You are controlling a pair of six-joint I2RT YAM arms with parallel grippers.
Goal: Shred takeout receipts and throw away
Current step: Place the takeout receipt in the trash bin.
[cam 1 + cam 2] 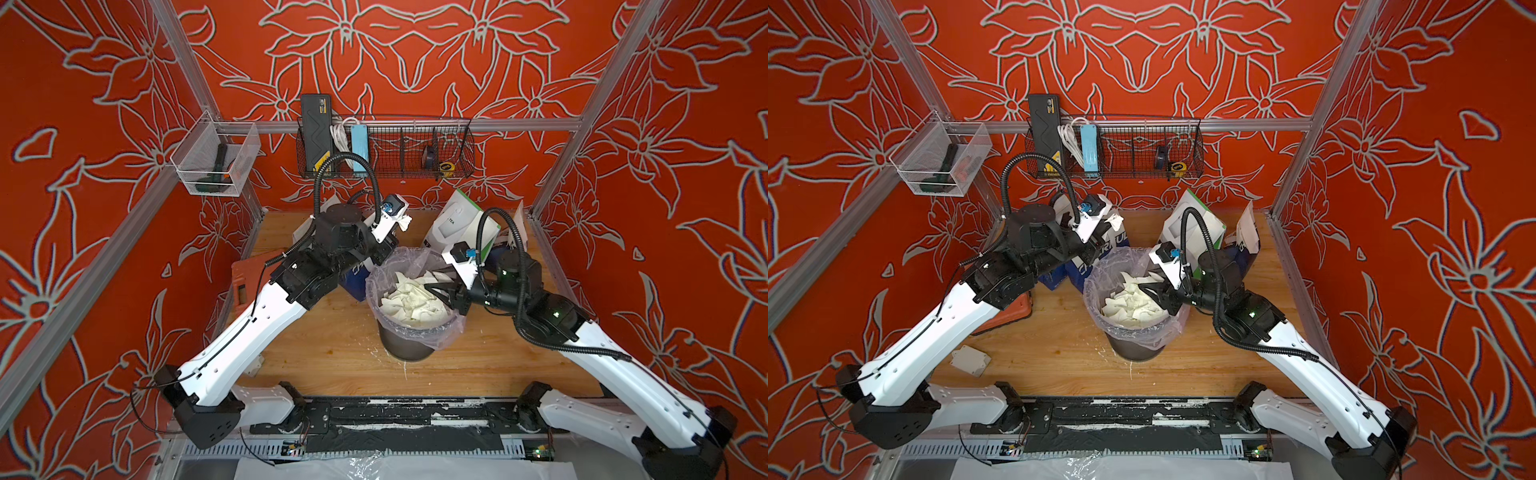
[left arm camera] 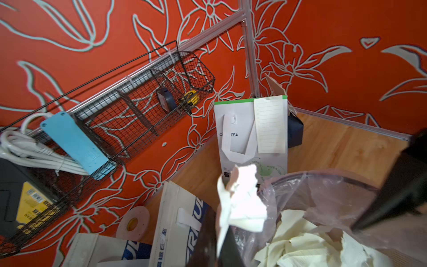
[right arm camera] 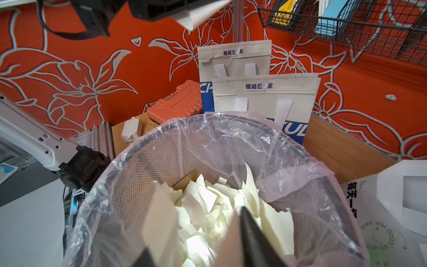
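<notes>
**Scrap pinched on the left, right jaws spread over the bin**

Both top views: the left gripper (image 1: 397,230) clamps a torn scrap (image 1: 404,222), with the bin (image 1: 405,347) just beside its fingertips. The right gripper (image 1: 439,293) gapes just above the binned scraps (image 1: 411,299). Left wrist alone shows the scrap's crumpled, ragged edge. It is likely featherweight and limp, best pinched well inside the edge. Right wrist: pale scraps still between the jaws.

white scraps (image 1: 411,300), red floral wall (image 1: 415,62), orange case (image 3: 175,104)

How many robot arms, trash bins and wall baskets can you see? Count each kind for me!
Arms: 2
Bin: 1
Baskets: 2
Total: 5
</notes>
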